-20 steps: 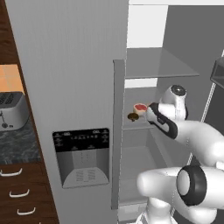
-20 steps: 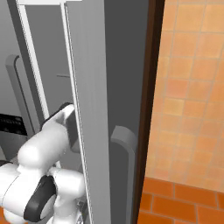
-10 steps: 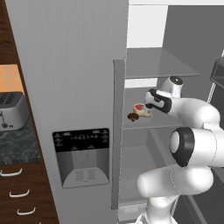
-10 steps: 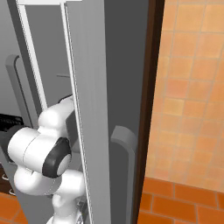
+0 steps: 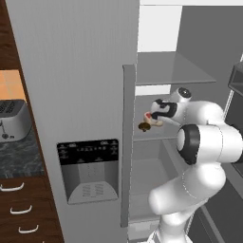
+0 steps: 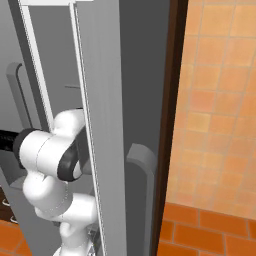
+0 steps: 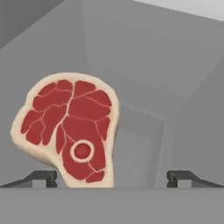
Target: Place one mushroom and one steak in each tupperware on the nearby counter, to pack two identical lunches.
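The white arm reaches into the open refrigerator (image 5: 95,71), its gripper (image 5: 153,115) held just above a middle shelf (image 5: 159,136) inside the compartment. In the hand view the gripper's two dark fingertips (image 7: 41,177) stand wide apart at the bottom corners, with nothing clamped between them.

A raw steak (image 7: 70,129) sits directly ahead of the gripper, red and marbled with a pale fat rim and a small round bone (it lies nearer the left fingertip than the right, and whether it touches either one cannot be told). In the left base view the steak (image 5: 148,116) shows as a small red patch right at the gripper, and a brown mushroom (image 5: 144,126) rests on the shelf just below and to the left of it.

The refrigerator's left door is shut, with a dark ice-and-water dispenser panel (image 5: 88,168) set into it and a long vertical handle (image 5: 126,142) along its edge. To the left of the refrigerator the table (image 5: 16,154), a dark speckled stone top over brown drawers with silver handles, carries a silver toaster (image 5: 13,119).

In the right base view the arm passes behind the opened right door (image 6: 107,125), beside an orange tiled wall (image 6: 215,110).
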Motion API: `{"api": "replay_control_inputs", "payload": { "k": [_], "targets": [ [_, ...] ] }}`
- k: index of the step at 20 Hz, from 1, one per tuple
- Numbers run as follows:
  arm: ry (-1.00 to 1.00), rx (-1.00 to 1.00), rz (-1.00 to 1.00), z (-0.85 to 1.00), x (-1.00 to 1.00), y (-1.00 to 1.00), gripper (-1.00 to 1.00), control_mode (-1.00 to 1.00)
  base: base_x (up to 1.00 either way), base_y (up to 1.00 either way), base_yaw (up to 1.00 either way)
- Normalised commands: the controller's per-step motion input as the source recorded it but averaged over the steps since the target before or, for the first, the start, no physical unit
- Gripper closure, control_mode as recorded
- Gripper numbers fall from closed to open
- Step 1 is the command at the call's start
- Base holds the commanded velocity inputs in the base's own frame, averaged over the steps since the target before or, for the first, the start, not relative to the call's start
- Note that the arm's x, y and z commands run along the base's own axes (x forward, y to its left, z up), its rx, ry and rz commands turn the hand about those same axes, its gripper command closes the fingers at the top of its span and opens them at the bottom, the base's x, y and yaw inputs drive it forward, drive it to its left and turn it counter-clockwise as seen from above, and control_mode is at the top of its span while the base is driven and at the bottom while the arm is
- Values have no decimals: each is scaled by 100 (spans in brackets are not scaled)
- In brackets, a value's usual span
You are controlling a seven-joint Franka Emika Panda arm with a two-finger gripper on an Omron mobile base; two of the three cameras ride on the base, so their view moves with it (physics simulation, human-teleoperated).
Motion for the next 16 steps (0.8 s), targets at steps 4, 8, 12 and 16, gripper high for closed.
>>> {"api": "replay_control_inputs", "payload": {
  "k": [4,8,12,16],
  "targets": [
    [2,0,0,-23,12,16,-100,-100,0,0,0],
    [4,0,0,-35,7,13,-100,-100,0,0,0],
    [-1,0,2,-12,8,10,-100,-100,0,0,0],
    [-7,0,4,0,5,14,100,-100,0,0,0]
  ]
}}
